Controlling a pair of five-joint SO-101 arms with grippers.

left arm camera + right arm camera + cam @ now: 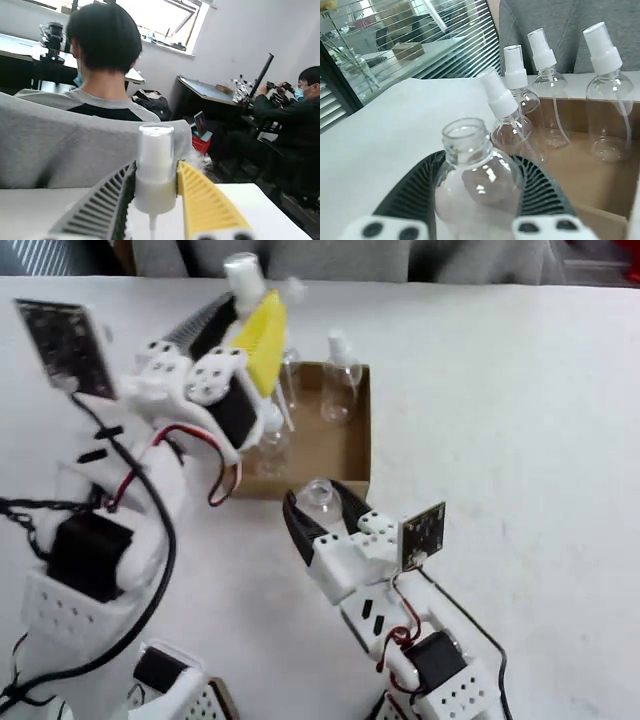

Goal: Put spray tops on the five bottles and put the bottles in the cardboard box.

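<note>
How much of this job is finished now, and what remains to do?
Done: four capped bottles are in the cardboard box. In hand: the right gripper holds the fifth bottle, neck open, beside the box; the left gripper holds a spray top, raised. Left: fit that top and put this bottle in the box.

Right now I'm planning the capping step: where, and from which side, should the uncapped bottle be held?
Grip the uncapped bottle around its round belly, below the shoulder, coming in from the side. It stands roughly upright with its neck open. A side hold, as the right gripper has on it, should leave the mouth free for the spray top to come down from above.
</note>
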